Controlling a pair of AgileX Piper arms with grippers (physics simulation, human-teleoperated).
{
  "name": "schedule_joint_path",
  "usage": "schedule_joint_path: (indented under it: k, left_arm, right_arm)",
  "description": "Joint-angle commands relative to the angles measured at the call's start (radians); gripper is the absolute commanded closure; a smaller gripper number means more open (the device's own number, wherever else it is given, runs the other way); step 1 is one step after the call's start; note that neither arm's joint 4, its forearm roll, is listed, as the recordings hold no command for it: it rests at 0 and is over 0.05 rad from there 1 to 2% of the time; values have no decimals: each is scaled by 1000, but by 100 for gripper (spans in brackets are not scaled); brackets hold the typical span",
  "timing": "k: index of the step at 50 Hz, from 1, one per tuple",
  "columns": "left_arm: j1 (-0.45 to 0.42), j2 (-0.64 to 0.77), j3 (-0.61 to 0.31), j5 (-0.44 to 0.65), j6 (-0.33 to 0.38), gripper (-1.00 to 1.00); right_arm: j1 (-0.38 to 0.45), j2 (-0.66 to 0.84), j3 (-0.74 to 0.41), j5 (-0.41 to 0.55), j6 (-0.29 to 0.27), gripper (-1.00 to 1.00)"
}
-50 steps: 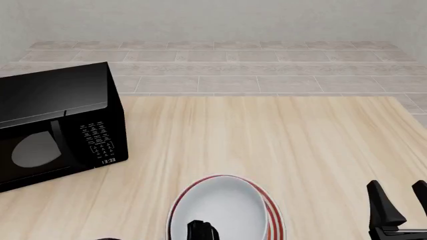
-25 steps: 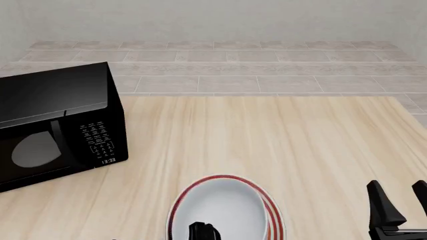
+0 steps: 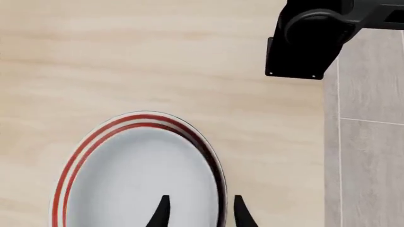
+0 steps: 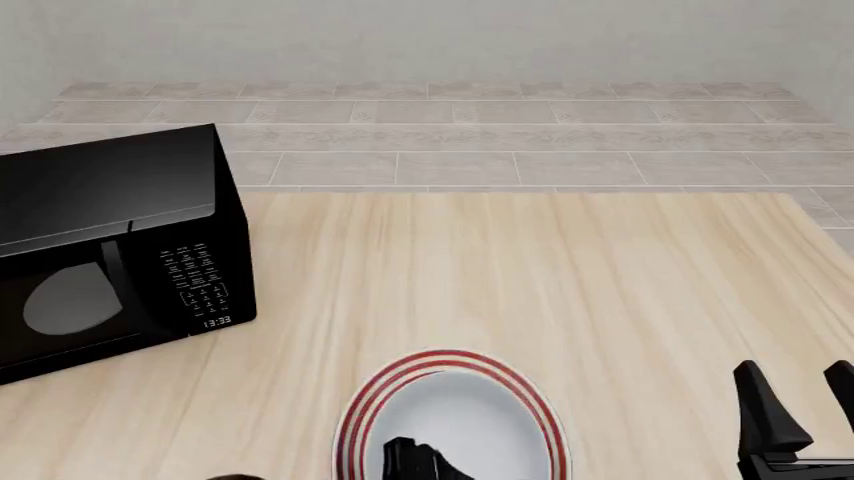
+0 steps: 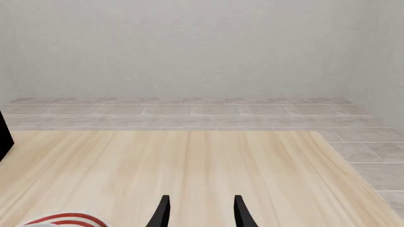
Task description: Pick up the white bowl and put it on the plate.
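The white bowl (image 4: 461, 425) sits inside the plate (image 4: 441, 358), whose red rings show all around it near the table's front edge. In the left wrist view the bowl (image 3: 139, 179) fills the plate's (image 3: 94, 142) centre. My left gripper (image 4: 411, 455) hangs over the bowl's near side. It (image 3: 200, 210) is open, with one fingertip over the bowl's inside and the other beyond the rim. Off to the right of the plate, my right gripper (image 4: 797, 385) stands open and empty. The right wrist view shows this gripper (image 5: 200, 205) and a sliver of the plate (image 5: 63, 220).
A black microwave (image 4: 107, 250) stands at the table's left. The table's right edge (image 4: 821, 215) meets grey tiled floor. In the left wrist view the right arm (image 3: 306, 42) shows as a black block near that edge.
The bowl has sunk down onto the plate, so the red rings now show on its left side too. The left gripper shifted slightly. The right arm has not moved.
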Motion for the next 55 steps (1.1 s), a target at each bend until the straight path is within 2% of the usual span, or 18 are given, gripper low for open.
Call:
schedule_joint_path:
  k: [1,22,55]
  left_arm:
    - [4,1,-8,-3,4,-100]
    - [9,-10,-24,27,19,-100]
    - [41,-107,-63,168,71,-100]
  right_arm:
    - [0,-2,2,0,0,-100]
    - [0,-3,2,0,0,-100]
    - [0,-3,2,0,0,-100]
